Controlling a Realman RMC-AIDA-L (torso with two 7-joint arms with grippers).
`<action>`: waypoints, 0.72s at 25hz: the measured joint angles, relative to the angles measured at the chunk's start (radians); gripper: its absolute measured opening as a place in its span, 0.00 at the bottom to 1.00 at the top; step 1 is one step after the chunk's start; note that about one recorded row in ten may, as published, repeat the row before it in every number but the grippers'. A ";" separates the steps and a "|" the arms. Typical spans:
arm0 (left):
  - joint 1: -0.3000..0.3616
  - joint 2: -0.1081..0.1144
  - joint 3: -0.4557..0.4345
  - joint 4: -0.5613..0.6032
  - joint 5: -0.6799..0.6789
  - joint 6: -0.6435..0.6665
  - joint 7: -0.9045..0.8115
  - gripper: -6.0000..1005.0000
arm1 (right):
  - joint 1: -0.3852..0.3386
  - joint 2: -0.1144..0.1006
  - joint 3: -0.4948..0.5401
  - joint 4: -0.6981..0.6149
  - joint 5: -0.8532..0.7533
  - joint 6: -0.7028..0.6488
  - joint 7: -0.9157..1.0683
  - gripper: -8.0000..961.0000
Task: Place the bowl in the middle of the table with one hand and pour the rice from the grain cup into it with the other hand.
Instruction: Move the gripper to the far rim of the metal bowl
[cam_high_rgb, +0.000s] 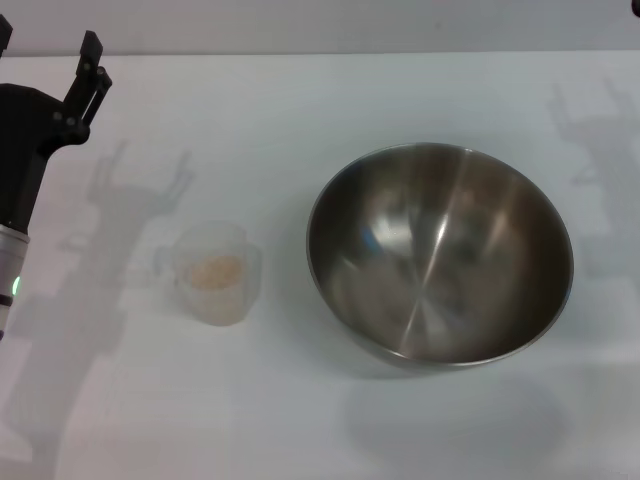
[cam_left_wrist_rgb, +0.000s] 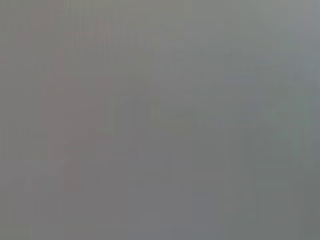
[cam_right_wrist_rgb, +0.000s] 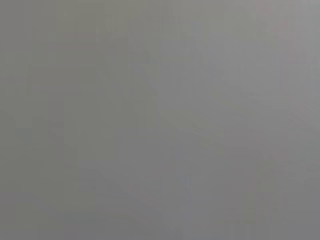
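Nearest on the table (cam_high_rgb: 300, 420) sits the bowl (cam_high_rgb: 440, 255), right of centre, upright and empty, its polished inside mirroring the room. It looks rigid but smooth, so it would likely slip in a pinch; the thin rim is the sensible place to grip, and its width suggests some weight to drag or lift. Just left of it, apart and not touching, stands the cup (cam_high_rgb: 215, 272), upright with rice (cam_high_rgb: 216, 271) pooled low inside. The cup seems light and thin-walled, easily tipped or squeezed out of shape; its handle, which seems to jut out on the side away from the bowl, is the obvious hold. Loose grains will spill if it tilts early. Farther back, at the left edge, the left gripper (cam_high_rgb: 45, 55) hangs above the table with fingers spread and nothing between them, well apart from the cup. The right gripper is out of sight. Both wrist views show only blank grey.
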 joint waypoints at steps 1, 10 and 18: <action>0.000 0.000 0.000 0.000 0.000 0.000 0.000 0.86 | 0.000 0.000 0.000 0.000 0.000 0.000 0.000 0.73; -0.005 0.001 0.000 0.002 -0.003 -0.004 -0.001 0.86 | -0.007 0.002 -0.049 -0.009 -0.002 0.002 -0.166 0.73; 0.000 -0.001 0.000 -0.003 -0.003 -0.011 -0.001 0.86 | 0.008 -0.003 -0.056 -0.033 -0.002 0.062 -0.189 0.73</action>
